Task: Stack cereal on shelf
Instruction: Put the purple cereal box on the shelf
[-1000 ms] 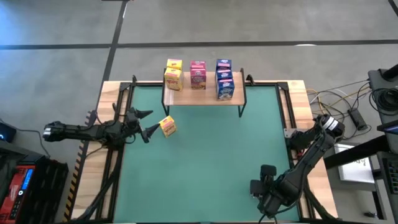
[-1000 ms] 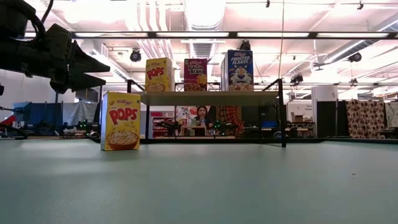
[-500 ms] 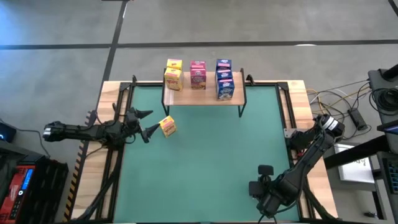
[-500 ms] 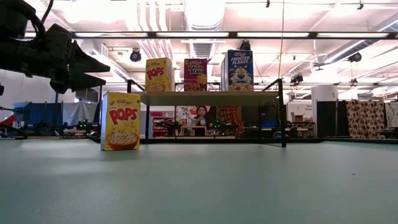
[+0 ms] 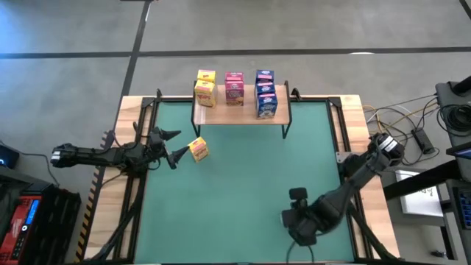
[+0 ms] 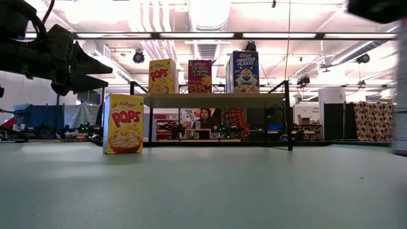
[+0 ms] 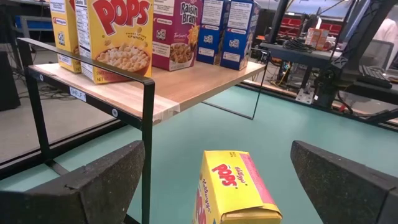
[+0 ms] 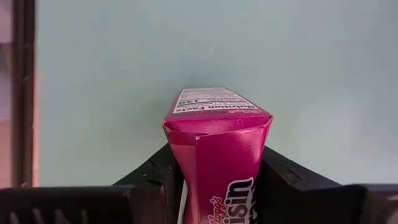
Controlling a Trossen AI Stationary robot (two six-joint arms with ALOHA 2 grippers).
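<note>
The shelf stands at the mat's far edge and carries yellow, pink and blue cereal boxes. One yellow cereal box stands upright on the mat in front of the shelf's left end. My left gripper is open just to the left of this box, with a finger on either side and apart from it. My right gripper is over the mat's near right part, shut on a pink cereal box, which the gripper hides in the high view. My right gripper pinches the pink box's two broad faces between its two fingers. The fingers point down at the mat, and the box reaches past them toward it, its printed end farthest out. I cannot tell whether that end touches the mat.
Black metal rails run along the mat's left and right sides. Cables and gear lie beyond the table's right edge. In the low view a person shows in the room behind the shelf. Open green mat lies between the two arms.
My right arm has swung toward the table's left, away from the near right corner, and now shows at the low view's top right. My left gripper and the yellow box have kept still.
</note>
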